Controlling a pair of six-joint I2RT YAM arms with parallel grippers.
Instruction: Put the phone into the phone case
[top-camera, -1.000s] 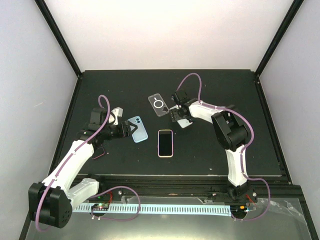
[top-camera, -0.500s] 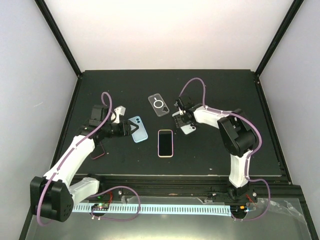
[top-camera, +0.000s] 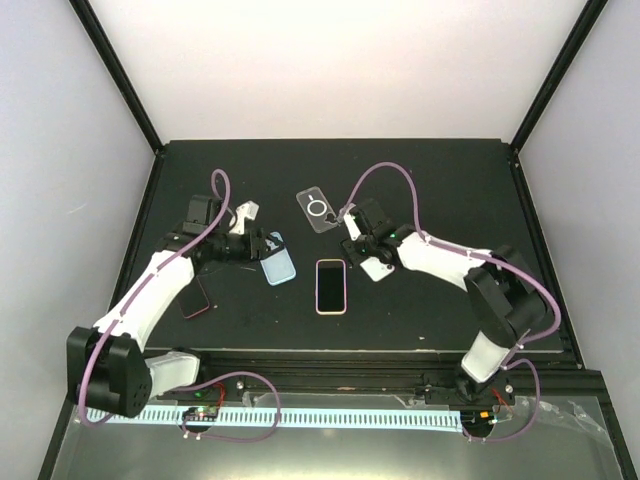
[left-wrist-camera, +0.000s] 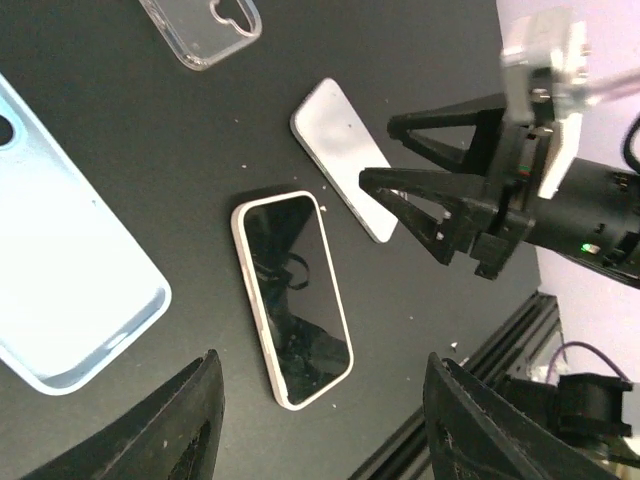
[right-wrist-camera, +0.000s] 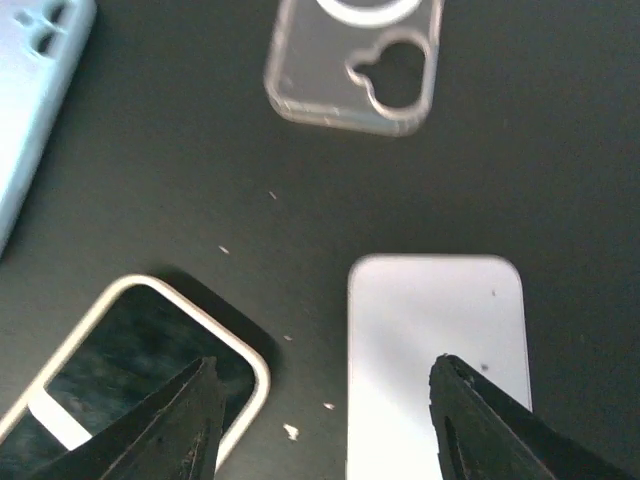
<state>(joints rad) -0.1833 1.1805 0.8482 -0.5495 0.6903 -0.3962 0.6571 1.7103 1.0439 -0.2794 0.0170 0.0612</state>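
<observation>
Phone under right end effector

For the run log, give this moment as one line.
left tool open beside blue case | right tool open over white slab | screen-up phone lying between

Left arm extends forward, bent inward; right arm mirrors it. Left hand and right hand point toward each other, jaws parted, nothing held.

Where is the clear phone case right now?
In the overhead view the clear case lies flat on the black table, behind the face-up phone, with the blue case to its near left and the right hand to its near right.
</observation>
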